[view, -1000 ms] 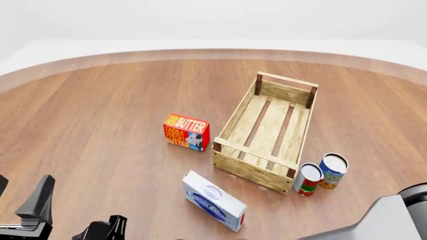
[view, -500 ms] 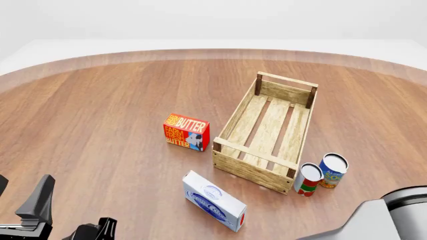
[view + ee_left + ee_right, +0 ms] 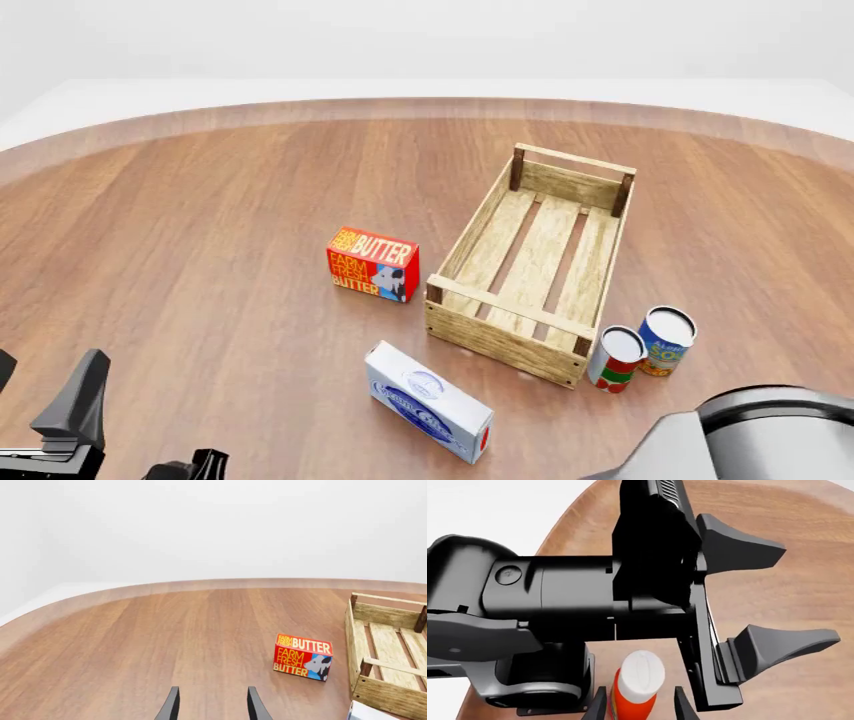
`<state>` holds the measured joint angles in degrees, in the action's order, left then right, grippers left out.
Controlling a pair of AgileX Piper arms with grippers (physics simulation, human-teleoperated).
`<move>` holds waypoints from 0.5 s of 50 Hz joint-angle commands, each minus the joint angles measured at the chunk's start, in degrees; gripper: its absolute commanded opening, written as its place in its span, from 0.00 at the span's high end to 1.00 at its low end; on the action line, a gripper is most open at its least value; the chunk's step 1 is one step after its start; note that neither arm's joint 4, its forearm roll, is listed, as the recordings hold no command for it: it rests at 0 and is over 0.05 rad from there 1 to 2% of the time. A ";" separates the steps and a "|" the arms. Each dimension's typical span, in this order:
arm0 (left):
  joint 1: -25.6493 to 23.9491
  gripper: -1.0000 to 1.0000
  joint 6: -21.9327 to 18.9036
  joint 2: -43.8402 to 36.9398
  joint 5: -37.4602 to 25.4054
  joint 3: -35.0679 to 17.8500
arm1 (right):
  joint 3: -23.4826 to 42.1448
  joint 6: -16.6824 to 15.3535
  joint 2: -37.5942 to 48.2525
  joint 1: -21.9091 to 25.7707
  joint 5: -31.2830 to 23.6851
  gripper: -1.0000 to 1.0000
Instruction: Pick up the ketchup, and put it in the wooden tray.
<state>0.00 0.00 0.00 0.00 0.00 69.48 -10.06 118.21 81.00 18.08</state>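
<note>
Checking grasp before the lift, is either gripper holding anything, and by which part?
Left gripper is open and empty. Right gripper flanks the ketchup near its white cap; contact cannot be told.

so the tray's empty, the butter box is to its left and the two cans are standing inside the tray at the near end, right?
Not quite. In the front view the two cans stand on the table, outside the tray by its near right corner. The rest holds: the tray is empty and the butter box is to its left.
</note>
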 commanded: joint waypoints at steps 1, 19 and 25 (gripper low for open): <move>0.00 0.00 0.00 0.00 0.00 0.00 | 0.89 0.43 1.92 0.11 0.26 0.00; 0.00 0.00 0.00 0.00 0.00 0.00 | 1.74 0.94 4.03 0.08 0.79 0.00; 0.00 0.00 0.00 0.00 0.00 0.00 | -1.76 1.08 0.84 1.28 2.17 1.00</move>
<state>0.00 0.00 0.00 0.00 0.00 70.35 -9.44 120.94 81.52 18.95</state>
